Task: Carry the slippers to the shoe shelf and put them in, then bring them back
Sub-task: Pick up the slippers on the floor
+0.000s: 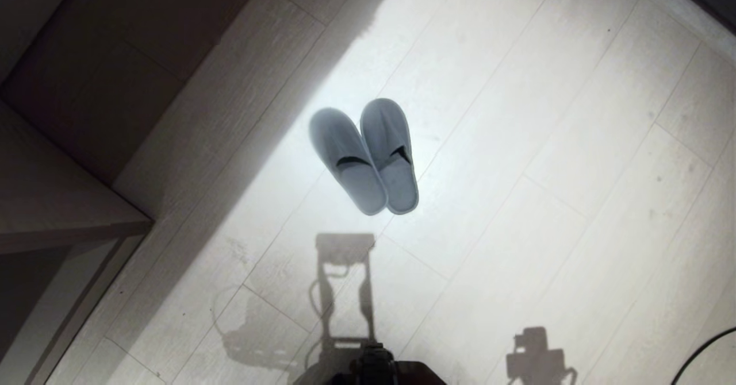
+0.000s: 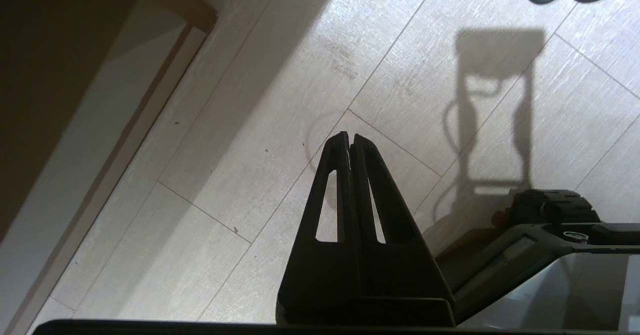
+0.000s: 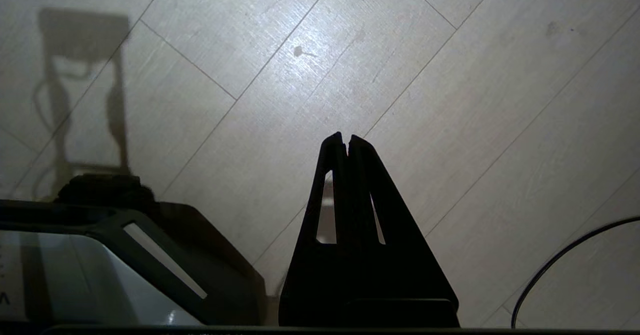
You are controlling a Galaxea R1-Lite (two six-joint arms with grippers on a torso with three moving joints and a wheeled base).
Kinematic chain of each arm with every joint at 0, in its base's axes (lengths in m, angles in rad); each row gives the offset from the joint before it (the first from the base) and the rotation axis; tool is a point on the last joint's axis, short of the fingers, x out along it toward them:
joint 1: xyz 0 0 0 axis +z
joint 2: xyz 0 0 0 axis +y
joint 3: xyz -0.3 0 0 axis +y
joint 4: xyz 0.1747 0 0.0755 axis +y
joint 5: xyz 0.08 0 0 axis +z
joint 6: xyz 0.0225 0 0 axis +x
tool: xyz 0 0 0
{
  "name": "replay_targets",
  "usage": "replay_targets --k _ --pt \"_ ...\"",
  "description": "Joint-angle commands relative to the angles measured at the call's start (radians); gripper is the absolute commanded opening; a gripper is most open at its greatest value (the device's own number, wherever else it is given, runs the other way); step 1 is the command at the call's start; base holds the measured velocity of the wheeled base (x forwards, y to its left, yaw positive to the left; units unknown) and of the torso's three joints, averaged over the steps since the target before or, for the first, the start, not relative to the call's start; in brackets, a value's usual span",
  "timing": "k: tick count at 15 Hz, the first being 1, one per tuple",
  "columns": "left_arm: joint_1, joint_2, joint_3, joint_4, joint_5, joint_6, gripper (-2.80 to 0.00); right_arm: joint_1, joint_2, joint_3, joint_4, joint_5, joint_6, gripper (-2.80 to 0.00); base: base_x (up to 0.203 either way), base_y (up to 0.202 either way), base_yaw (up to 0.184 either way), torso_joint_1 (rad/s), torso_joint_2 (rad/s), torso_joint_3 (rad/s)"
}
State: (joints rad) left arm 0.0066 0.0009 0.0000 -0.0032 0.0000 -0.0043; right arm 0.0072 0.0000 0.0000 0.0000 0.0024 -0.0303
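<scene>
The slippers lie side by side on the floor at twelve o'clock, toes away, between left end effector and right end effector (both pinched together, empty), neither nearer.

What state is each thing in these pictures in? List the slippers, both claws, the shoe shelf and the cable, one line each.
slippers: on the floor, side by side, heels touching, toes apart, unheld.
left claw: shut, empty, above bare floor.
right claw: shut, empty, above bare floor.
shoe shelf: in shadow to the robot's left, no slippers seen in it.
black cable: lying curved on the floor to the robot's right.
</scene>
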Motion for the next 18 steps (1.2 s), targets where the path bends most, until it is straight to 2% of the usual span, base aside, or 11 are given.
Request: replay_targets --k 1,16,18 --pt "0.001 0.001 0.0 0.0 0.0 0.0 -2.8 0.0 0.0 0.0 0.001 0.001 -0.002 -2.8 0.0 0.0 0.0 -0.001 0.0 -0.188" --pt "0.001 0.001 0.0 0.0 0.0 0.0 -2.8 0.0 0.0 0.0 0.002 0.001 -0.003 -2.8 0.0 0.0 0.0 0.002 0.0 -0.196" --pt "0.0 0.001 0.0 0.003 0.0 0.0 -2.8 0.0 0.0 0.0 -0.002 0.005 -0.029 -2.8 0.0 0.0 0.0 0.001 0.0 -0.129"
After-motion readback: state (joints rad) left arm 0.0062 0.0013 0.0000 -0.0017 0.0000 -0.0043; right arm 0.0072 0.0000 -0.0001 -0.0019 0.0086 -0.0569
